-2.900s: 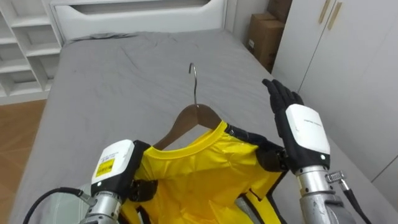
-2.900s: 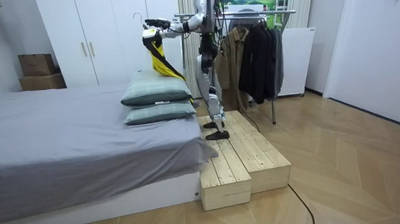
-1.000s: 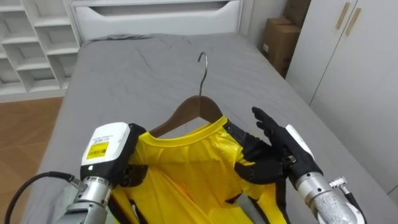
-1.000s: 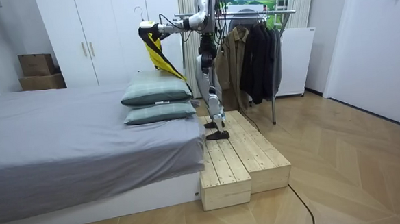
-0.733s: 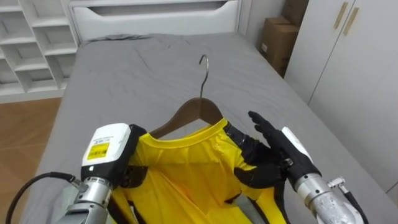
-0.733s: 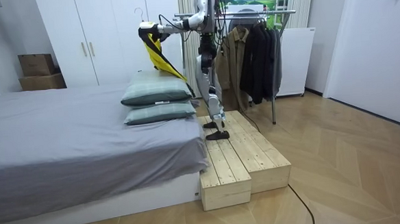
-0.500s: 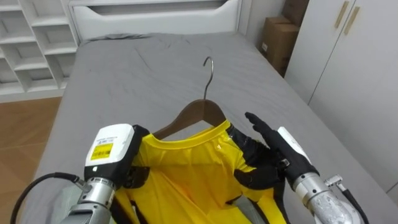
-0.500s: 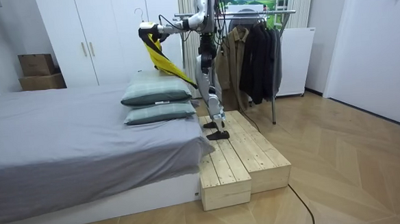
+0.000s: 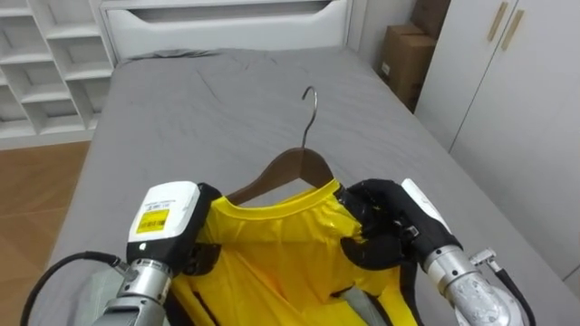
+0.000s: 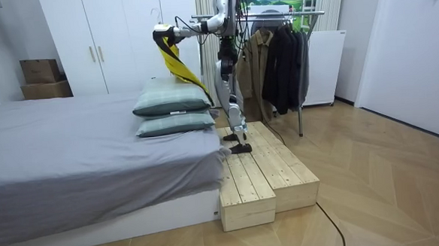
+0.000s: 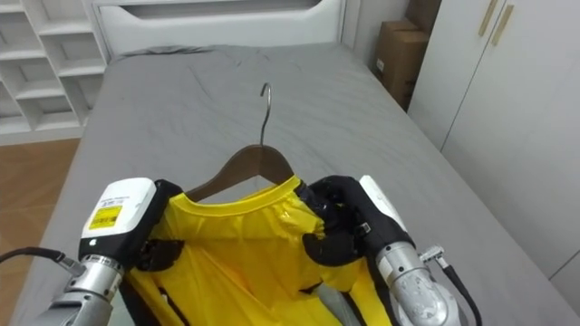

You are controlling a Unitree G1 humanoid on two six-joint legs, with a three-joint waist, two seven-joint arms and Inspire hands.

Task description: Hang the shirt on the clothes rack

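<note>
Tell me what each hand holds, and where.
The shirt on its hanger: left hand grips one shoulder, right hand is still closing on the other.

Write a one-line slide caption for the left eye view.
Left hand grips, and right hand closes on, a yellow garment on a wooden hanger, held over the grey bed.

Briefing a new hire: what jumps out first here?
A bright yellow garment on a wooden hanger, gripped at one shoulder by the left hand, with the right hand closing on the other, above a grey bed. In the room view, the robot stands on a wooden platform beside a rack of dark coats.
</note>
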